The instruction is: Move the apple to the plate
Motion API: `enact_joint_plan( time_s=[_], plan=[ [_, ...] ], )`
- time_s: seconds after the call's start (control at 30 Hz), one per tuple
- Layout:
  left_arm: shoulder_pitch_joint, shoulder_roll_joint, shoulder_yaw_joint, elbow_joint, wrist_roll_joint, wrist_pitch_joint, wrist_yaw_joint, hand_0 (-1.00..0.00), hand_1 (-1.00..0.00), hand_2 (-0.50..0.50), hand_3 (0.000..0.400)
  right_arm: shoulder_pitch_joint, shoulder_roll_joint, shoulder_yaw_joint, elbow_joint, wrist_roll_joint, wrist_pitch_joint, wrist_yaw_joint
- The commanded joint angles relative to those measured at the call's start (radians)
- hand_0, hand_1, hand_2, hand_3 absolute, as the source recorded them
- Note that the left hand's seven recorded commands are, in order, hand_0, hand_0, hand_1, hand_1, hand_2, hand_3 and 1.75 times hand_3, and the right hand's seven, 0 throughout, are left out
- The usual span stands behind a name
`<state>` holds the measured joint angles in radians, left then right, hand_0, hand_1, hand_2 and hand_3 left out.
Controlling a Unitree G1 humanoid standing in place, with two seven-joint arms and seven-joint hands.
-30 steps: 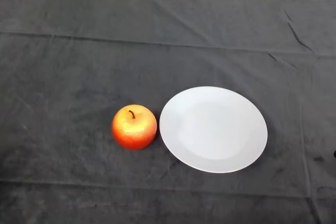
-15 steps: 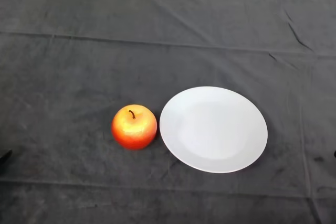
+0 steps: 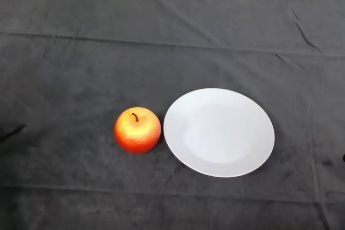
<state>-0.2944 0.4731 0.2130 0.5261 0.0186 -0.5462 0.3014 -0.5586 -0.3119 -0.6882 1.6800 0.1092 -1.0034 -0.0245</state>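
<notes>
A red and orange apple (image 3: 137,129) with a short brown stem stands upright on the dark cloth, just left of a white round plate (image 3: 219,132). The apple is close to the plate's left rim, and I cannot tell whether they touch. The plate holds nothing. A thin dark sliver of my left hand (image 3: 12,132) shows at the view's left edge, far to the left of the apple and about level with it. The rest of the hand and the arm are out of view.
The dark cloth (image 3: 161,41) covers the whole table and has a few creases. A pale wall strip runs along the far edge.
A dark tip of my left hand has come in at the left edge and moved up and a little to the right. The apple and plate have not moved.
</notes>
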Motion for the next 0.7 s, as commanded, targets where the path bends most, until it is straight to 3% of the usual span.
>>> enact_joint_plan(
  time_s=[0.03, 0.4, 0.7],
  plan=[
    [0.035, -0.008, -0.026, -0.062, 0.028, 0.037, 0.011, 0.00, 0.00, 0.00, 0.000, 0.109, 0.090, -0.0027, 0.072, 0.0157, 0.098, -0.0011],
    [0.056, -0.070, -0.148, -0.264, 0.102, 0.189, 0.007, 0.00, 0.00, 0.00, 0.000, 0.111, 0.091, 0.0017, 0.067, 0.0196, 0.102, -0.0011],
    [0.020, -0.111, -0.268, -0.255, 0.138, 0.234, -0.006, 0.00, 0.00, 0.00, 0.000, 0.112, 0.092, 0.0053, 0.064, 0.0231, 0.105, -0.0010]
  ],
)
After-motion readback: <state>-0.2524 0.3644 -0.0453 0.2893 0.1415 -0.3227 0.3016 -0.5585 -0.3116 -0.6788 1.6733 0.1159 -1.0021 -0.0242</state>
